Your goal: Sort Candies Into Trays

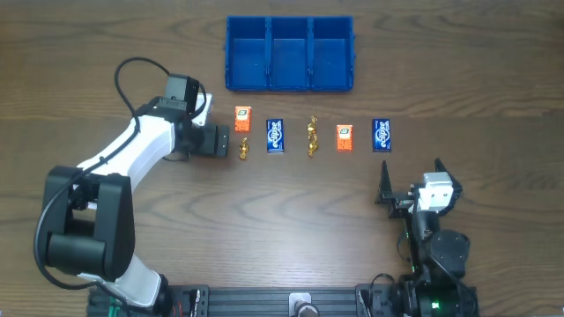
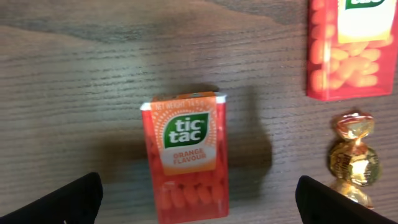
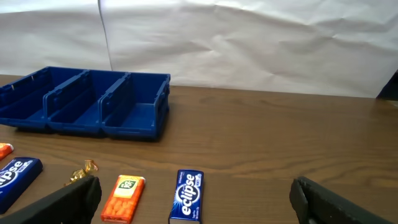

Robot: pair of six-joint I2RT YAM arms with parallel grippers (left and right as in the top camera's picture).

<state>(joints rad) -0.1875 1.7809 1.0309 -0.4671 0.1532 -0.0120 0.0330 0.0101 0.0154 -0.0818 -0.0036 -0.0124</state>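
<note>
Bench carries a blue tray at upper centre, with candies in a row below it. Left hand hangs open over an orange box. Right hand is open at lower right.

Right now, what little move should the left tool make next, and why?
Probably lower the left tool straight down, then close it. It is open, with one finger on each side of the orange box, so the box already looks lined up for a grab.
</note>
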